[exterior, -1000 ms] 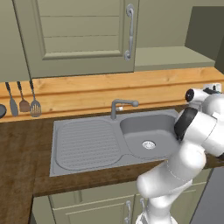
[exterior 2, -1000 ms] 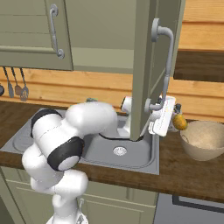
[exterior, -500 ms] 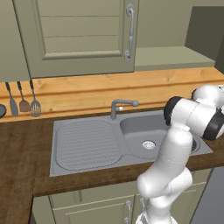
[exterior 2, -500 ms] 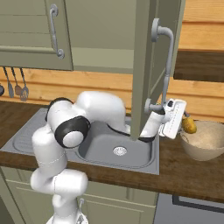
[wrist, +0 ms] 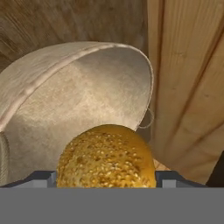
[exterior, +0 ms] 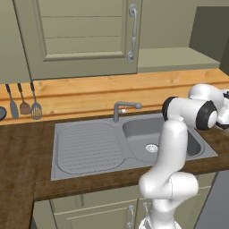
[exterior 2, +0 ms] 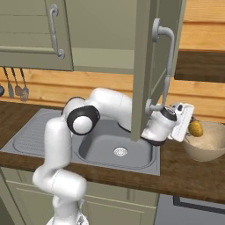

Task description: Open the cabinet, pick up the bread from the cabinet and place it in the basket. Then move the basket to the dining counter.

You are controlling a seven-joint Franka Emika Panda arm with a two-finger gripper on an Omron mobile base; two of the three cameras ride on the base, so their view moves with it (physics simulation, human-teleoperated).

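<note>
Seen from the hand camera, a small round golden-orange seeded bread bun (wrist: 106, 156) sits clamped between the two dark fingers of the gripper (wrist: 106, 177), whose tips are mostly cut off below. Just beyond it gapes the light tan rounded basket (wrist: 65, 87), partly cropped. From the right, the open sage-green cabinet door (exterior 2: 145, 57) hides part of the arm.

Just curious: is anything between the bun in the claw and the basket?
No. In the hand view the bread hangs over the basket with bare air between them.
</note>
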